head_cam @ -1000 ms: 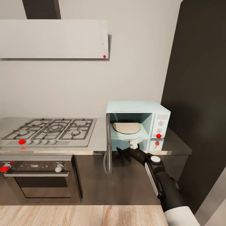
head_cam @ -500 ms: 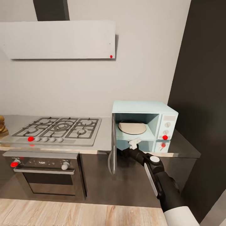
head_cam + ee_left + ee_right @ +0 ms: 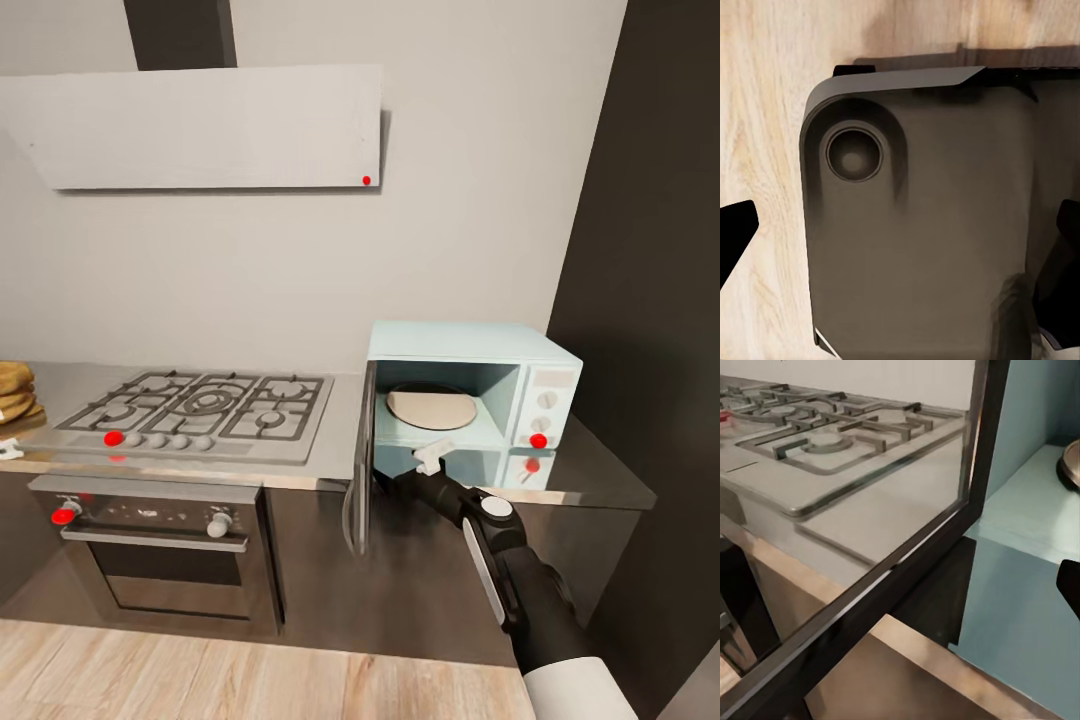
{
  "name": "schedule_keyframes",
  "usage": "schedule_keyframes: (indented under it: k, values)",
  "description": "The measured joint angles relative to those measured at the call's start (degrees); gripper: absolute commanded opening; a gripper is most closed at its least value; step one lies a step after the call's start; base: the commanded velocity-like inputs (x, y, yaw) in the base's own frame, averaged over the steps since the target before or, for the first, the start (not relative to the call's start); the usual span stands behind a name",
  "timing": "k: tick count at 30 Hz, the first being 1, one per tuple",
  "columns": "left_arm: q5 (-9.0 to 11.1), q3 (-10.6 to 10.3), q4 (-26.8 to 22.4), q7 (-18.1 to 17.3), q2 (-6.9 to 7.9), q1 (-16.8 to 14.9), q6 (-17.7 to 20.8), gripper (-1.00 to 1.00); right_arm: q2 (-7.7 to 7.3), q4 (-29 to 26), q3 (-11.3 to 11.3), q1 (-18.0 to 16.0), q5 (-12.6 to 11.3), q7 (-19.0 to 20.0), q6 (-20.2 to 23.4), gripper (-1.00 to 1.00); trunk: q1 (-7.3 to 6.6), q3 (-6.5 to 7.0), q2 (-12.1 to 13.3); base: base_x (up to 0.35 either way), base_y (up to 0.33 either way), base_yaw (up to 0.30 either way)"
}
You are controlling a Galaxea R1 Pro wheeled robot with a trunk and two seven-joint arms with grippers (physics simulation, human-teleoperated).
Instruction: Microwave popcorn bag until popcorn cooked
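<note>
With the microwave open, draw your right fingers, state unclear, clear of its door; left fingers hang spread, empty.

1 microwave, 1 hob, 1 oven.

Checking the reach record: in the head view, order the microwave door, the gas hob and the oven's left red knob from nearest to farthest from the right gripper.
From the right gripper:
1. microwave door, open, just beside it.
2. gas hob, on the countertop, further left.
3. oven's left red knob, far left, below the hob.
</note>
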Motion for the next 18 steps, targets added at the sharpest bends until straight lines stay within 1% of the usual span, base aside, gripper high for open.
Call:
schedule_keyframes:
  k: [5, 10, 12, 14, 15, 16, 17, 18]
  values:
    - [0.0, 0.0, 0.0, 0.0, 0.0, 0.0, 0.0, 1.0, 0.0, 0.0, 0.0, 0.0, 0.0, 0.0, 0.0, 1.0, 0.0, 0.0, 0.0, 0.0, 0.0, 0.0]
    - [0.0, 0.1, 0.1, 0.0, 0.02, 0.0, 0.0, 1.0, -0.28, 0.0, 0.6, -0.1, -0.4, -0.6, 0.1, 1.0, 0.0, 0.0, 0.0, 0.0, 0.0, 0.0]
    - [0.0, 0.1, 0.1, 0.0, 0.01, 0.0, 0.0, 1.0, -0.64, -0.1, 0.0, -0.1, -0.6, -0.5, 0.3, 1.0, 0.0, 0.0, 0.0, 0.0, 0.0, 0.0]
    - [0.0, 0.1, 0.1, 0.0, 0.01, 0.0, 0.0, 1.0, -1.15, -0.2, -2.5, -0.4, -0.4, -0.5, 0.4, 1.0, 0.0, 0.0, 0.0, 0.0, 0.0, 0.0]
    - [0.0, 0.1, 0.1, 0.0, 0.01, 0.0, 0.0, 1.0, -1.37, -0.2, -4.6, -0.5, -0.2, -0.5, 0.4, 1.0, 0.0, 0.0, 0.0, 0.0, 0.0, 0.0]
    - [0.0, 0.1, 0.1, 0.0, 0.0, 0.0, 0.0, 1.0, -1.93, -0.2, -7.1, -0.7, -0.1, -0.6, 0.5, 1.0, 0.0, 0.0, 0.0, 0.0, 0.0, 0.0]
    - [0.0, 0.1, 0.1, 0.0, 0.0, 0.0, 0.0, 1.0, -2.51, -0.2, -8.3, -0.8, -0.1, -0.6, 0.5, 1.0, 0.0, 0.0, 0.0, 0.0, 0.0, 0.0]
    - [0.0, 0.1, 0.1, 0.0, 0.0, 0.0, 0.0, 1.0, -3.51, -0.2, -9.3, -0.8, -0.1, -0.6, 0.5, 1.0, 0.0, 0.0, 0.0, 0.0, 0.0, 0.0]
